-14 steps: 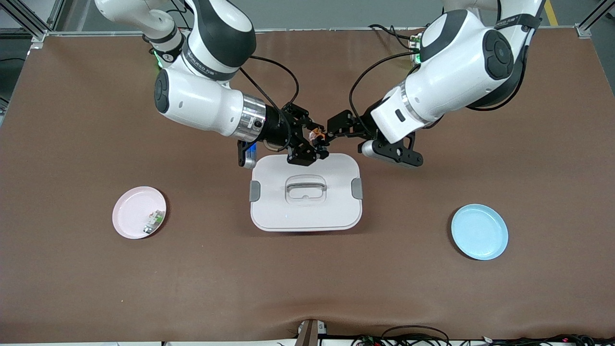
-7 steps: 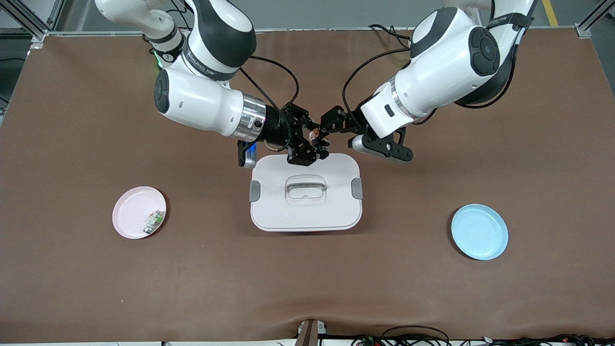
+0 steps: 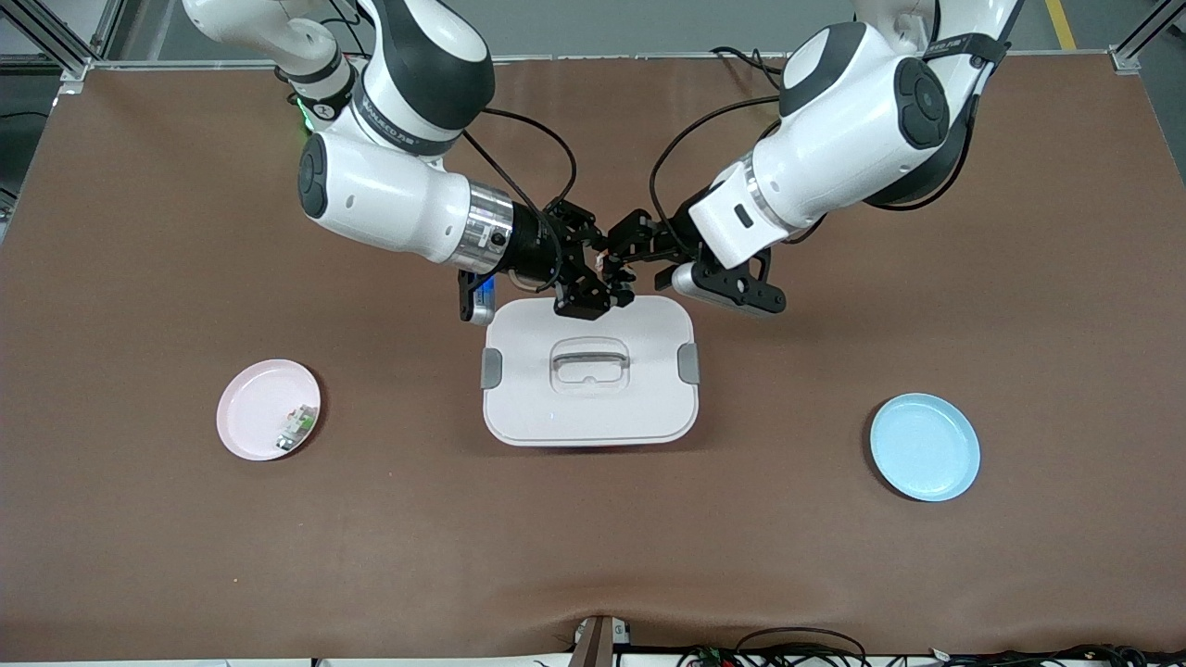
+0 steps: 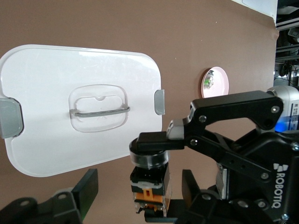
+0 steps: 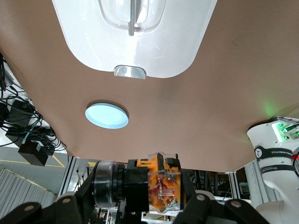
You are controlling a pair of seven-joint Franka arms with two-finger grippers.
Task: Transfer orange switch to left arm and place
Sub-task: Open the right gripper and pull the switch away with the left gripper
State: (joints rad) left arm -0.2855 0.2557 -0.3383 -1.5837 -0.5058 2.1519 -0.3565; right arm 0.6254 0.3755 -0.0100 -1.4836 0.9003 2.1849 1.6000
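The orange switch [image 3: 607, 262] hangs in the air with my right gripper [image 3: 600, 283] shut on it, above the edge of the white box [image 3: 589, 389] that faces the robots' bases. In the right wrist view the switch [image 5: 152, 189] fills the right gripper [image 5: 145, 205], black body and orange block showing. My left gripper [image 3: 619, 257] meets it from the left arm's end. In the left wrist view the switch [image 4: 150, 186] sits between the left gripper's [image 4: 138, 182] two fingers with a gap on each side, so it stands open. One right finger [image 4: 152, 140] presses the switch's cap.
The box [image 4: 70, 93] has a grey handle and two grey side latches. A pink plate [image 3: 259, 398] with a small green-and-white component [image 3: 296, 426] lies toward the right arm's end. A blue plate [image 3: 925, 446] lies toward the left arm's end.
The left arm has moved in toward the right gripper until its fingers flank the switch, and those fingers have narrowed. The right arm and the switch have stayed still.
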